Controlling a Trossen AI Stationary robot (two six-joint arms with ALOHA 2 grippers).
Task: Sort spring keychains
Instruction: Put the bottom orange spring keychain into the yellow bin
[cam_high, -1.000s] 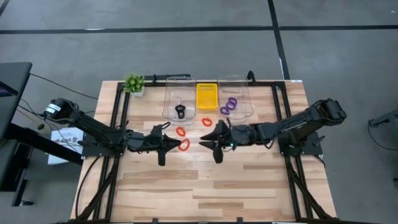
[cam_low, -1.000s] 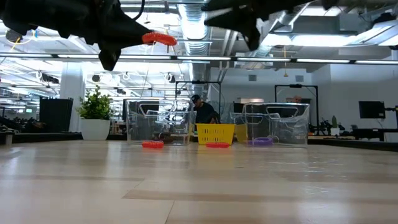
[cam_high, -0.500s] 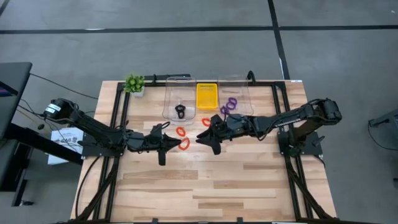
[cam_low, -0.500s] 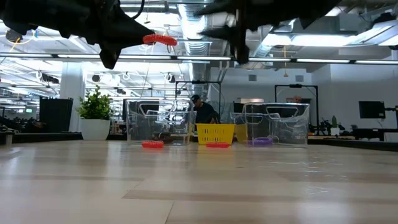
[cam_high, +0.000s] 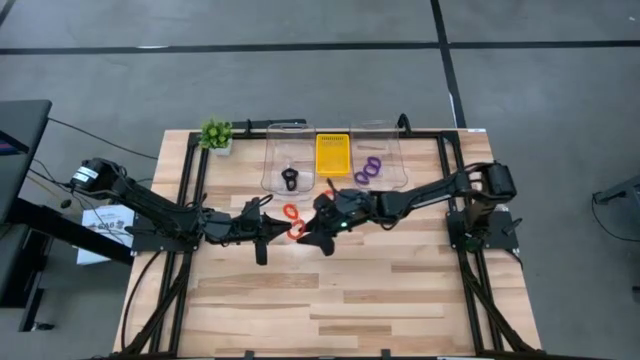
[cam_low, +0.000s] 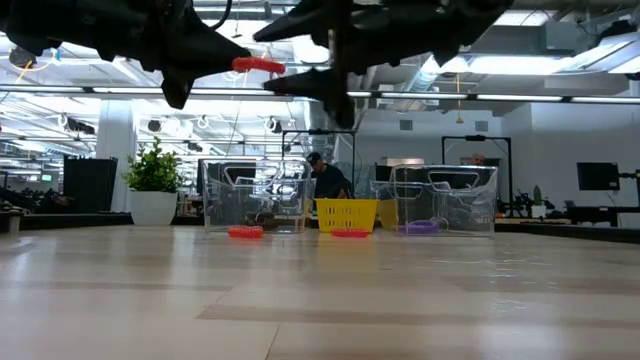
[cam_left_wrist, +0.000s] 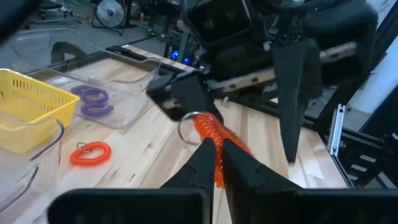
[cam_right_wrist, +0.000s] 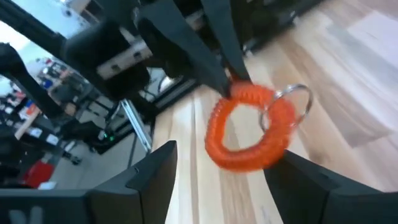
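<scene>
One red-orange spring keychain (cam_left_wrist: 210, 138) is clamped in the left gripper (cam_high: 290, 231), held high above the table (cam_high: 400, 290) near its centre. The right gripper (cam_high: 312, 228) is spread wide, one finger either side of that loop. Two more orange keychains (cam_low: 245, 232) lie by the clear containers (cam_high: 283, 160); purple (cam_high: 368, 170) and black (cam_high: 290, 179) ones lie inside. The near half is bare wood

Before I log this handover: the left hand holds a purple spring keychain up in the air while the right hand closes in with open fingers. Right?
Not quite. The spring keychain pinched in the left hand is red-orange, not purple; the left wrist view shows its colour plainly. The rest stands: it is held off the table, and the right hand approaches it with open fingers.
</scene>
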